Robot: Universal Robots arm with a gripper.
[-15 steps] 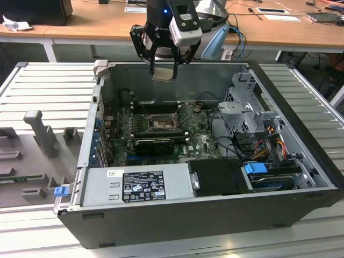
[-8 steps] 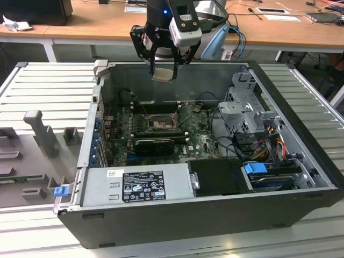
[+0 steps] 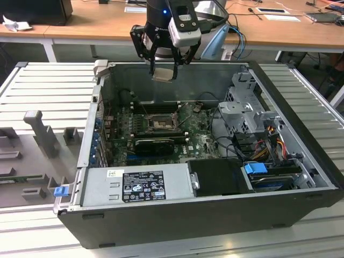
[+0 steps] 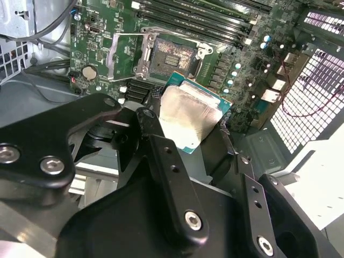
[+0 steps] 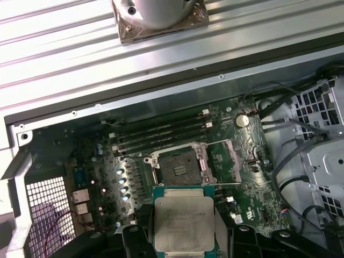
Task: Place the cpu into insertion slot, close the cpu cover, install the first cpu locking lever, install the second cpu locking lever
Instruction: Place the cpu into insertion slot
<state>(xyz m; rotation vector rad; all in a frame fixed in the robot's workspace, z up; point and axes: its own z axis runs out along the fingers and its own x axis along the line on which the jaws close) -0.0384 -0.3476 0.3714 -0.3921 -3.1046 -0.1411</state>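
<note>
The claw (image 3: 164, 71) grips the cpu (image 5: 184, 223) by its edges, high above the computer case's (image 3: 188, 223) far wall. Below, the insertion slot (image 5: 179, 171) lies bare, with the cpu cover (image 4: 126, 54) flipped open.

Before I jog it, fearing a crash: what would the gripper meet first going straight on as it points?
The silvery-beige square cpu held in the gripper would probably meet the green motherboard at or beside the square dark-grey insertion slot; depth is unclear.

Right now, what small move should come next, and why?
Probably lower the small silvery-beige square chip, gripped by the pincer high above the green motherboard, toward the square dark-grey socket, which lies open and empty.
</note>
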